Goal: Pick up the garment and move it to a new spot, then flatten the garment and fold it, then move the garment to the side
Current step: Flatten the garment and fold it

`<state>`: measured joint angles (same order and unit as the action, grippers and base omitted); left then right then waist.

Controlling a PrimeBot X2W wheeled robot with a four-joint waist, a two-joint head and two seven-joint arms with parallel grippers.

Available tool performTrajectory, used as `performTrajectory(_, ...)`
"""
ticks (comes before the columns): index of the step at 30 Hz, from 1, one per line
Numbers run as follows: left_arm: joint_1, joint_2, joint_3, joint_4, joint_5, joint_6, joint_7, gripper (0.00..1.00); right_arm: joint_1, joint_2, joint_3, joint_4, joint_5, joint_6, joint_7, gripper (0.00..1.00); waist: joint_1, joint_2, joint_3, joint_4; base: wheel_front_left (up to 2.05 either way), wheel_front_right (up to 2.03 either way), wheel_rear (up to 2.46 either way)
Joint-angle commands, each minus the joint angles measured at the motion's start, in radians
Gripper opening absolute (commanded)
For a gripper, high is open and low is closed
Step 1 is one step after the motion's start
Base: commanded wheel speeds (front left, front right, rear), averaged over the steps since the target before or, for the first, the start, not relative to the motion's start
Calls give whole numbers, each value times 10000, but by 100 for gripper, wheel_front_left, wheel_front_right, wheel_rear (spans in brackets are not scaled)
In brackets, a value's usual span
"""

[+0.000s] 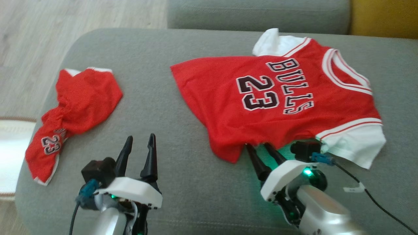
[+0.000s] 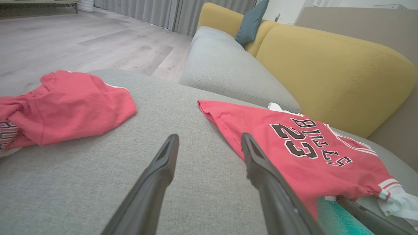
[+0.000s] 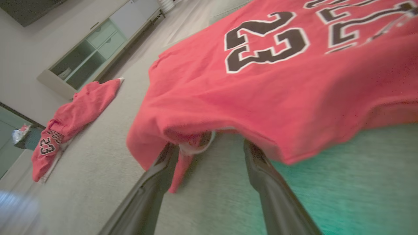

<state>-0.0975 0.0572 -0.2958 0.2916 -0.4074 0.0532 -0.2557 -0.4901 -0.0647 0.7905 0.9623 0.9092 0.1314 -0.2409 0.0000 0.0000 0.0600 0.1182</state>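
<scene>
Jersey [image 1: 261,98], red with white sleeves and "BULLS 23" printed face up, lies spread on the grey seat [image 1: 183,195] of a sofa. It lies toward the right half of the seat in the head view. Its collar points right and its bottom hem points left. One white sleeve lies at the far edge. The other lies at the near right, just beside the right wrist's camera.

The right tool [image 1: 258,148] sits at the jersey's near edge with its two fingers spread wide. Their tips are tucked under the fabric, which drapes loosely across both. In the right wrist view a small fold with white trim hangs next to the left finger [image 3: 163,163]. The cloth is not pinched between the fingers. A green glow from the wrist light falls on the seat beneath.

The left tool [image 1: 140,138] hovers above bare seat near the front edge, between the jersey and a pair of red shorts [image 1: 78,111]. Its fingers are fully apart with nothing between them.

The shorts lie crumpled at the seat's left end, well apart from the jersey, with "23" showing on the near leg.

A yellow backrest [image 2: 326,71] rises beyond the seat, with a teal pillow [image 2: 251,21] against it. Wooden floor [image 1: 32,39] shows to the left.
</scene>
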Motion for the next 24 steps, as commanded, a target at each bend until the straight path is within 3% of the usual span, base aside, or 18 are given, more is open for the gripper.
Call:
performTrajectory(1,-185,6,348,-327,70,34,-60,100,-305,145,-58,-71,-190,-7,-166,100,0,0,-176,-213,0,0,0)
performTrajectory(5,-28,-4,331,-399,91,102,-61,100,-349,145,-923,394,-965,-7,-201,100,0,0,-441,-614,0,0,0)
performTrajectory(11,161,-25,230,-569,40,219,-61,100,31,145,-3540,318,-3224,-7,-206,100,0,0,-716,-1078,0,0,0)
performTrajectory(14,265,-38,79,-620,-78,234,-61,100,665,145,-5226,-501,-4791,-7,-206,100,0,0,-776,-1209,0,0,0)
performTrajectory(17,343,-50,-147,-612,-260,229,-47,100,1617,145,-6407,-1765,-5588,-7,-207,100,0,0,-765,-1308,0,0,0)
performTrajectory(24,256,-65,-777,-468,-776,201,72,100,2832,145,-7011,-3838,-5988,-7,-60,100,0,0,-638,-1606,0,0,0)
